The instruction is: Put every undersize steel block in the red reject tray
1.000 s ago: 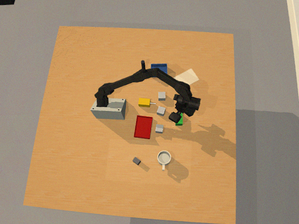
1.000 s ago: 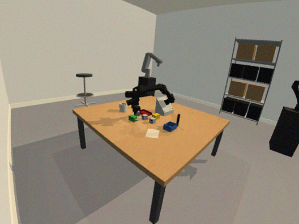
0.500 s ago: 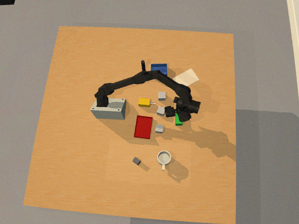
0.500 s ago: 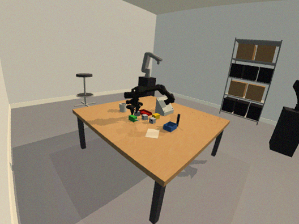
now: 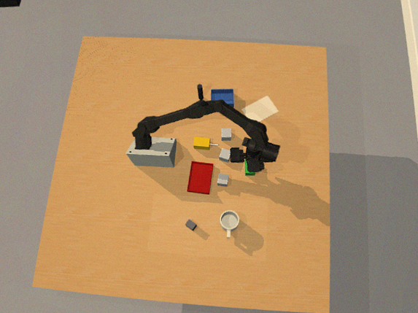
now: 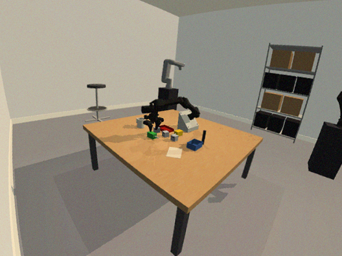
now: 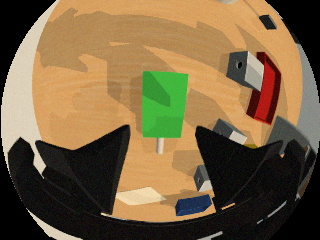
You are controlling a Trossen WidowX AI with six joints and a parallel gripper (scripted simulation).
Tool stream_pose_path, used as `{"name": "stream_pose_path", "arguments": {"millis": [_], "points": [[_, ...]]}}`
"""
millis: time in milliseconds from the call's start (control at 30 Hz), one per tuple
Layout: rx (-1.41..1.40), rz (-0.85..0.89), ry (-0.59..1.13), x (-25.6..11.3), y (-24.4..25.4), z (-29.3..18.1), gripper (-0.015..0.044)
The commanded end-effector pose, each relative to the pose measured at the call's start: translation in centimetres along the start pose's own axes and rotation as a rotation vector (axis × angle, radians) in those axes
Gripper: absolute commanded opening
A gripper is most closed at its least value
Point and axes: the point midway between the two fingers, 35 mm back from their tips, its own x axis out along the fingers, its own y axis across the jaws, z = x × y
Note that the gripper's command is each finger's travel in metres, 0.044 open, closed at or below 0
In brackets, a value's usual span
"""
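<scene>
One green GO gauge (image 5: 246,171) (image 6: 151,134) (image 7: 164,107) lies on the worktop (image 5: 118,237) (image 6: 189,177) (image 7: 75,105), right of the steel blocks (image 5: 224,155) (image 6: 165,134) (image 7: 234,136) from above. The jaws hang over it, wide and holding nothing. Picking up the gauge seems in hand; next calls for centring, lowering and closing.

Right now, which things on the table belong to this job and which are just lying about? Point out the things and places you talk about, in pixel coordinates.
For the job:
- green gauge (image 5: 250,173) (image 6: 151,134) (image 7: 165,105)
- three steel blocks (image 5: 222,180) (image 6: 174,137) (image 7: 247,70)
- red tray (image 5: 200,178) (image 6: 166,128) (image 7: 270,85)

Just lying about:
- yellow gauge (image 5: 201,143) (image 6: 178,132)
- blue bin (image 5: 222,95) (image 6: 194,144) (image 7: 193,205)
- mug (image 5: 229,220) (image 6: 140,123)
- pale sheet (image 5: 262,108) (image 6: 174,152) (image 7: 141,196)
- small dark block (image 5: 190,224) (image 7: 268,22)
- black upright post (image 5: 200,91) (image 6: 203,137)
</scene>
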Motion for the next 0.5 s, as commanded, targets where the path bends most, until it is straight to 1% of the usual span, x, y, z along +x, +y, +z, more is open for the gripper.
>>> {"name": "stream_pose_path", "arguments": {"millis": [0,467], "points": [[0.006,-0.003,0.006,0.6,0.0,-0.1,0.03],[0.006,-0.003,0.006,2.1,0.1,0.2,0.03]]}}
